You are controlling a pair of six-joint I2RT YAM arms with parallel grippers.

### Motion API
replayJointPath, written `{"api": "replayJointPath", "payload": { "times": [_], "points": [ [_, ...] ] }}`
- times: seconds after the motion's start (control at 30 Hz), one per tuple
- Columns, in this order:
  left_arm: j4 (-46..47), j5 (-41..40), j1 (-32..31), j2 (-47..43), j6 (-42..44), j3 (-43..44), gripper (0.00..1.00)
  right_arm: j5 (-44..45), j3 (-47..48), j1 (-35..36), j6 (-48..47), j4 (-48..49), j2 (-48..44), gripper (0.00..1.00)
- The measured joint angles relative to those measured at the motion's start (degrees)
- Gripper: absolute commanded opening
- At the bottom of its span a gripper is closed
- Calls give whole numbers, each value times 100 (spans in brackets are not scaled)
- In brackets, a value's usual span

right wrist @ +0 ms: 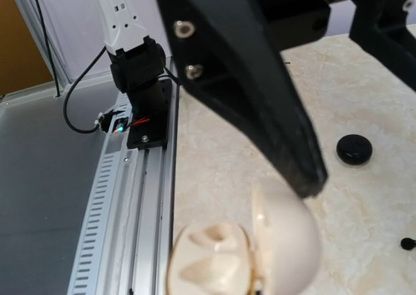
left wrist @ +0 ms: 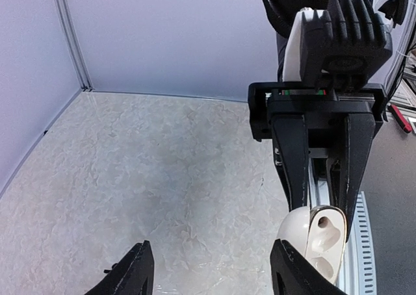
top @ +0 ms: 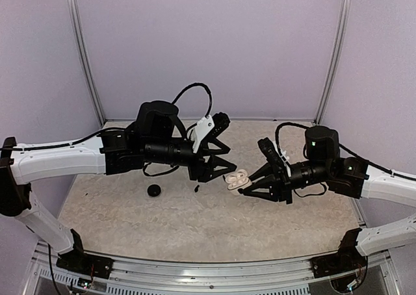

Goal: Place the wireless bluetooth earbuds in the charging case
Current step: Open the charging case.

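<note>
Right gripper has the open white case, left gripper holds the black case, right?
No. The left gripper is open and empty; the black case lies on the table, seen in the top view. The right gripper does hold the open white case.

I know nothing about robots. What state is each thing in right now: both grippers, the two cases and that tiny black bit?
left gripper: open, holding nothing.
right gripper: shut on the white charging case.
white charging case: lid open, held above the table.
black case: lying on the table, apart from both grippers, seemingly closed.
black earbud: loose on the table, outside both cases.
</note>
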Motion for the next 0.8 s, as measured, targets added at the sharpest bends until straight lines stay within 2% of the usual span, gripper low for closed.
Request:
{"api": "replayJointPath", "payload": {
  "times": [0.33,0.47,0.67,0.8],
  "points": [
    [455,603,551,-435,-365,-304,65,144,-4,0,50,31,-96,0],
    [400,586,1119,-503,-531,-168,61,153,-31,0,74,42,-118,0],
    [-516,192,2262,686,-695,1207,58,162,-35,0,76,177,-118,0],
    [-1307,-127,2721,1523,-704,1781,55,155,-39,0,94,229,-118,0]
  ]
}}
